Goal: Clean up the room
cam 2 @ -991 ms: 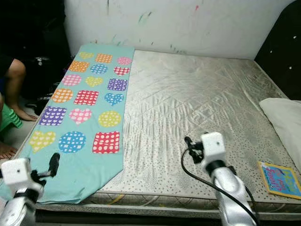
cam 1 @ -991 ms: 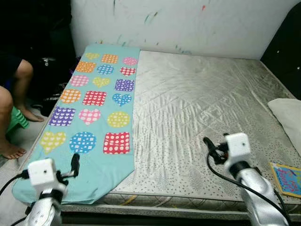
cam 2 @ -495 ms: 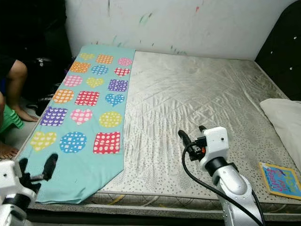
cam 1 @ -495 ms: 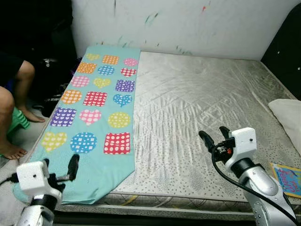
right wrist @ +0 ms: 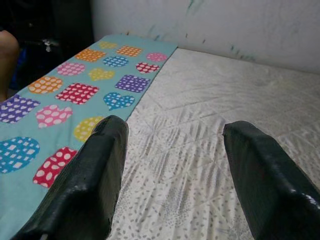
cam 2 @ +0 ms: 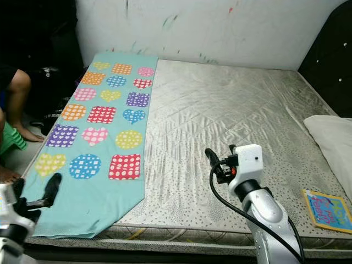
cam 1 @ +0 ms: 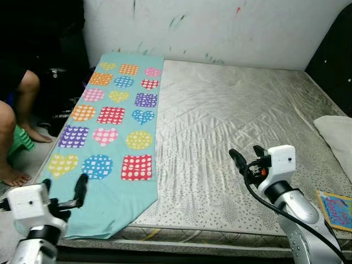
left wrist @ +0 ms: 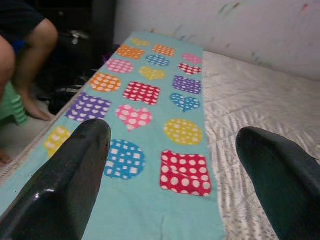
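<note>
A turquoise blanket [cam 1: 118, 124] printed with coloured hearts, squares and circles lies flat along the left side of a bare silver-grey mattress [cam 1: 231, 115]. Its near end hangs a little over the bed's front edge. My left gripper [cam 1: 63, 186] is open, low at the front left, just short of the blanket's near corner. The left wrist view looks between its fingers [left wrist: 75, 175] along the blanket [left wrist: 165, 125]. My right gripper [cam 1: 247, 157] is open above the mattress front, right of the blanket. Nothing is between its fingers [right wrist: 95, 175].
A person's bare legs [cam 1: 14, 118] and a green stool [cam 1: 19, 142] are on the floor left of the bed. A white pillow [cam 1: 335, 135] lies at the bed's right edge, with a colourful book [cam 1: 335, 209] in front of it. A paint-marked white wall [cam 1: 220, 27] stands behind.
My left gripper has drifted left and higher, and both its fingers now show apart. The right gripper has risen and shifted slightly left. The blanket has not moved.
</note>
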